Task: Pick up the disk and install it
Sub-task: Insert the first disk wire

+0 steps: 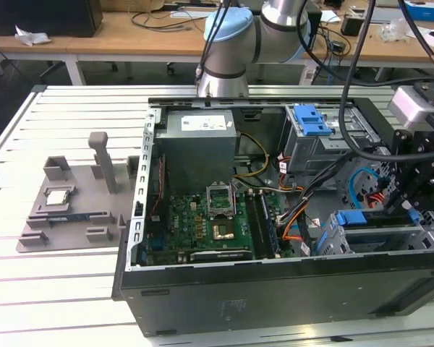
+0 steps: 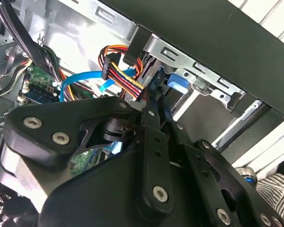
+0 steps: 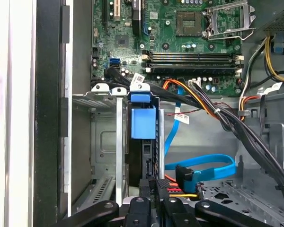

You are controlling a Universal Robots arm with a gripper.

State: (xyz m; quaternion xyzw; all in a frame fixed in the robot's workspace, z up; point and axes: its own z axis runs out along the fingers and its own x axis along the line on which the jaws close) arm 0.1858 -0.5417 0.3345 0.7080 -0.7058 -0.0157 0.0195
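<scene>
Blue plastic is catching the eye first — the rail end of the disk is standing on edge in the drive cage, directly ahead of the gripper in the first wrist view. The disk is sitting upright in its slot, its dark body running back toward the black fingers, which are closing in narrowly on its near edge; whether they are actually clamping it I cannot tell. In the second wrist view the fingers are lying close together, reaching toward another blue tab inside the silver cage wall.

In the exterior view the gripper is hanging low over the open computer case, with the disk just beneath and beside it, seated in the cage. A blue data cable is curling just beside the gripper, and a bundle of red, orange and yellow wires is passing close to the fingers. Beyond the disk, farther from the gripper, the green motherboard is lying flat in the case. Well away from the gripper, outside the case, a grey fixture is resting on the white slatted table, holding a small square chip.
</scene>
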